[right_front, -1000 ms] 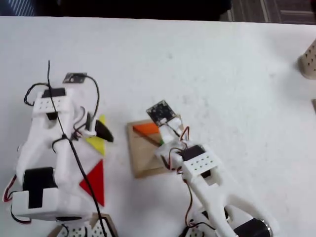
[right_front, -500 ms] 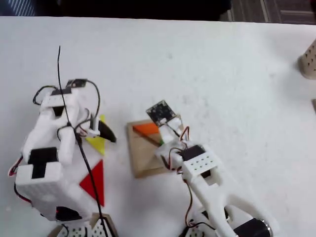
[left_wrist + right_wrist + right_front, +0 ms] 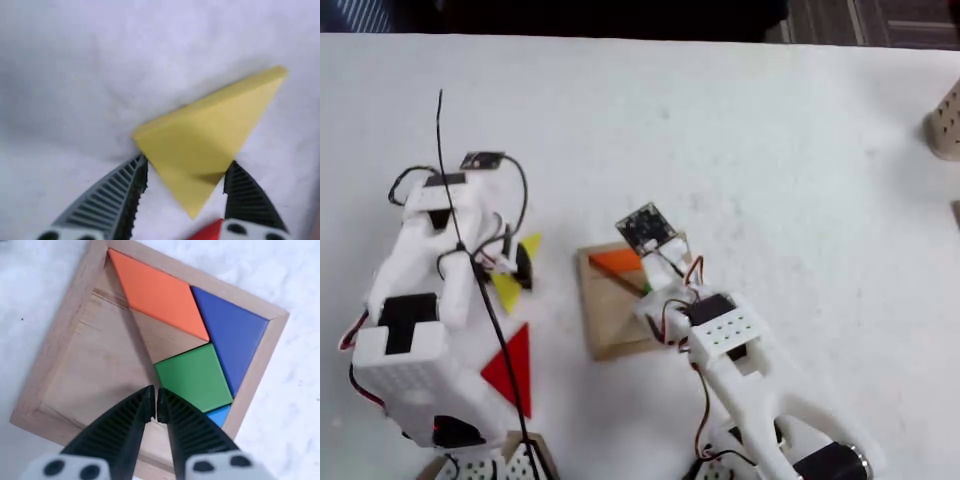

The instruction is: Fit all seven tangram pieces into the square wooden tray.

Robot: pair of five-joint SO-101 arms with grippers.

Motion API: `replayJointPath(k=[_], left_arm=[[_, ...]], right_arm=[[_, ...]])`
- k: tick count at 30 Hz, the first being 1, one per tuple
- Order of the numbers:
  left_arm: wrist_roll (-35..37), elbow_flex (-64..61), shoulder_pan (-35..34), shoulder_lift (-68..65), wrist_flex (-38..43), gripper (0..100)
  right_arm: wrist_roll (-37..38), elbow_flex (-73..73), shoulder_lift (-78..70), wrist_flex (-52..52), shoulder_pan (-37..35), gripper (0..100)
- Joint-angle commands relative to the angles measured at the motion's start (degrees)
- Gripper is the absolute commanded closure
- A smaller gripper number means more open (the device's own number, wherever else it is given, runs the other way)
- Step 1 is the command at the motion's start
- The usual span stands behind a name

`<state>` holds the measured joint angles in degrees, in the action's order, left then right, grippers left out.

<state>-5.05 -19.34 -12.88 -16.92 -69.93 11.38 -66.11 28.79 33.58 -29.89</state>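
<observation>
White counter (image 3: 770,130), dark floor (image 3: 840,20) beyond its far edge. Left tool (image 3: 186,167) pinches yellow triangular tangram piece (image 3: 210,130). Right tool (image 3: 156,402) pressed together over square wooden tray (image 3: 60,335).

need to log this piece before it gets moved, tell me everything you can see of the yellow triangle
The yellow triangle is a thick, flat, plain matte piece with crisp edges, possibly painted wood. It is outside the wooden tray, on the left arm's side, near the red triangle, over the white table. The left end effector straddles one corner, ribbed fingers against two edges. Whether it is lifted is unclear.
</observation>
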Motion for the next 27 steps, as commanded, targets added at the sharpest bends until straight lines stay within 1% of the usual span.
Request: replayJointPath(k=[1, 3, 7, 11, 15, 18, 24, 27], left_arm=[[-0.8, 2.5, -0.1, 0.5, 0.9, 84], [-0.8, 2.6, -0.1, 0.6, 0.4, 83], [-1.1, 5.6, -0.6, 2.3, -3.7, 83], [-8.4, 6.2, -0.2, 6.2, -4.3, 83], [-14.1, 5.9, -0.3, 6.4, -0.4, 83], [-16.9, 4.7, -0.5, 5.7, 2.0, 83], [-17.2, 4.8, -1.0, 0.7, 7.7, 83], [-17.3, 7.6, -1.8, -1.3, 5.5, 83]], right_arm=[[0.7, 0.3, 0.0, -0.6, -0.3, 98.1], [0.7, 0.3, 0.0, -0.6, -0.3, 98.1], [0.7, 0.3, 0.0, -0.6, -0.3, 98.1], [0.7, 0.3, 0.0, -0.6, -0.4, 98.1], [0.7, 0.3, 0.0, -0.6, -0.3, 98.1], [0.7, 0.3, 0.0, -0.6, -0.3, 98.1], [0.7, 0.3, 0.0, -0.6, -0.5, 98.1], [0.7, 0.3, 0.0, -0.6, -0.3, 98.1]])
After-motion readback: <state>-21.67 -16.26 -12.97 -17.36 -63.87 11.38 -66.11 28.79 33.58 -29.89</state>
